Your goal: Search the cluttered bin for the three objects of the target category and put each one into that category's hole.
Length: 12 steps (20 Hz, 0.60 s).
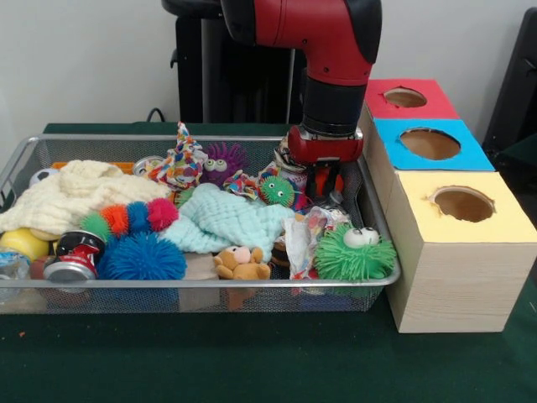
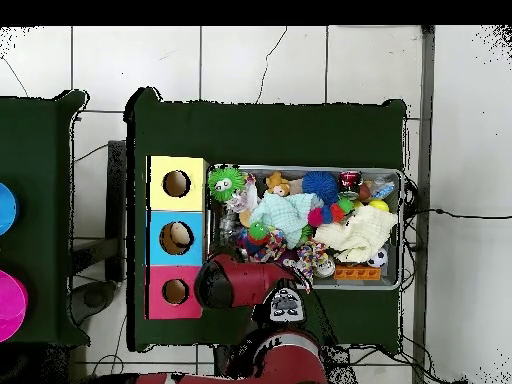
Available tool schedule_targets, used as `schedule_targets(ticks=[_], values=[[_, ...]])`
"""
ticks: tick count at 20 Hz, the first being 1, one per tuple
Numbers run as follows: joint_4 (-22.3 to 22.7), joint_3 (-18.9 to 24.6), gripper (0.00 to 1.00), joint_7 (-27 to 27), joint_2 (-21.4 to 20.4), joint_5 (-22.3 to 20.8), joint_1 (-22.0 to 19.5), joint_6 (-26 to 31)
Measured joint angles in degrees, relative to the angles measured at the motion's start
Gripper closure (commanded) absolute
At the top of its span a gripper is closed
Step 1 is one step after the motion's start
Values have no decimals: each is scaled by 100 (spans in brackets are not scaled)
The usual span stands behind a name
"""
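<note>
The wire mesh bin (image 1: 379,281) is full of toys and cloths; it also shows in the overhead view (image 2: 402,230). One bluish-clear wrinkly bottle (image 1: 11,265) lies at the bin's left end, low against the mesh, and shows in the overhead view (image 2: 384,189). Another clear, wrinkly bottle shows at the right end, by my gripper. My gripper (image 1: 324,182) hangs from the red arm and reaches down into the bin's far right part, among small toys next to a green spiky ball (image 1: 277,191). The arm hides it from above. The red-faced hole (image 1: 405,97) is on the farthest box, also in the overhead view (image 2: 176,291).
Blue-faced hole (image 1: 430,143) and yellow-faced hole (image 1: 463,203) lie nearer along the box row. In the bin: a drink can (image 1: 74,257), white knitted cloth (image 1: 75,193), mint cloth (image 1: 226,220), blue spiky ball (image 1: 143,257), green googly-eyed ball (image 1: 354,252), printed wrapper (image 1: 302,242), teddy (image 1: 239,263).
</note>
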Motion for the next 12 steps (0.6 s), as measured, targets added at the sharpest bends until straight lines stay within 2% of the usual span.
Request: schedule_targets(ticks=[12], values=[[-2,-219,100,0,14,33,268,-166]])
